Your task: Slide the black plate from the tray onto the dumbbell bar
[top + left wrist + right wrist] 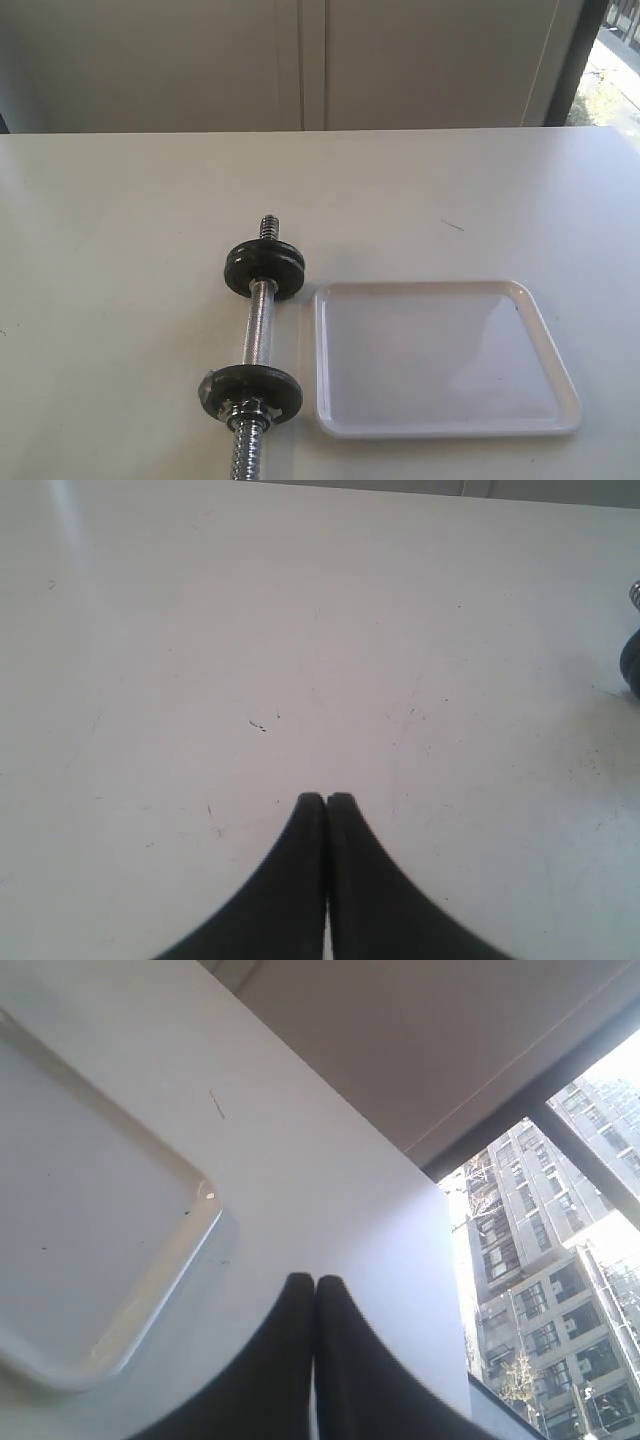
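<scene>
The dumbbell bar [258, 322], chrome with threaded ends, lies on the white table left of the tray [440, 288]. Three black plates sit on it, two toward the far end [264, 267] and one toward the near end [250, 392], with a nut beside the near one. No disc lies in the tray. Neither gripper shows in the exterior view. My left gripper [326, 800] is shut on nothing over bare table, with a dark plate edge [632, 665] at the frame's border. My right gripper [315, 1282] is shut and empty, beside a corner of the tray [190, 1250].
A pale cabinet wall [300, 60] runs behind the table's far edge. A window [615, 70] is at the far right, and the right wrist view looks past the table edge to buildings [540, 1260] outside.
</scene>
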Robot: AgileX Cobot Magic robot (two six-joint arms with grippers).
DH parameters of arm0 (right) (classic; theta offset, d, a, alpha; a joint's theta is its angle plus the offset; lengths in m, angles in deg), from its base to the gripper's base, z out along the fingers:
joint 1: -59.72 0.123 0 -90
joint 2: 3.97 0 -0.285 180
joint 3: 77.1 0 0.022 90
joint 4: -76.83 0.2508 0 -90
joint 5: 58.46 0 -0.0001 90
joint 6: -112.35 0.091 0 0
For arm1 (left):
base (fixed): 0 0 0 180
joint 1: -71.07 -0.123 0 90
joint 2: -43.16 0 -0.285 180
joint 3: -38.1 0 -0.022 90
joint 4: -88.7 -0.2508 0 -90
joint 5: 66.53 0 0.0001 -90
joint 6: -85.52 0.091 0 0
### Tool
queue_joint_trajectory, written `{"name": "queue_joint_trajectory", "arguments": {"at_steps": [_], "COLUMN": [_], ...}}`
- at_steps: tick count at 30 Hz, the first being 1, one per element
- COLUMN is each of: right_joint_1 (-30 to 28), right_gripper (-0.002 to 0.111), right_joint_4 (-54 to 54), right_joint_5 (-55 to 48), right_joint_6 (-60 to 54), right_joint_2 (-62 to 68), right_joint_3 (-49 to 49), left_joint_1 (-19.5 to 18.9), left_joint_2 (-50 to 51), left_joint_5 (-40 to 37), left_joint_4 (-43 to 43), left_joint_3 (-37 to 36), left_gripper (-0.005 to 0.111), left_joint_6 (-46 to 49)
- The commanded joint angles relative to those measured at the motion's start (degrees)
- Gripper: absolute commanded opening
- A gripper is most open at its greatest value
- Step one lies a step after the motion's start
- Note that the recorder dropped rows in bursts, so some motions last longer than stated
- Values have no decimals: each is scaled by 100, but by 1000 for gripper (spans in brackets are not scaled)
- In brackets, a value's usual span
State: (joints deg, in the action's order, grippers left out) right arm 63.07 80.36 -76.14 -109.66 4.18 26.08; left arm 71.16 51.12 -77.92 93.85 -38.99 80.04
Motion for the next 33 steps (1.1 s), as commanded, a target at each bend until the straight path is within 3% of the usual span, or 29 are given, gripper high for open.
{"name": "queue_joint_trajectory", "arguments": {"at_steps": [1,26,33], "right_joint_1": [-47,-47,-47], "right_gripper": [0,0,0], "right_joint_4": [-77,-56,-56], "right_joint_5": [2,-5,-5], "right_joint_6": [22,62,2569], "right_joint_2": [-36,-36,-36], "right_joint_3": [-40,-40,-40], "left_joint_1": [1,1,1], "left_joint_2": [-17,-17,-17], "left_joint_5": [19,19,19], "left_joint_4": [31,31,31], "left_joint_3": [-13,-13,-13], "left_gripper": [0,0,0], "left_joint_6": [-29,-29,-29]}}
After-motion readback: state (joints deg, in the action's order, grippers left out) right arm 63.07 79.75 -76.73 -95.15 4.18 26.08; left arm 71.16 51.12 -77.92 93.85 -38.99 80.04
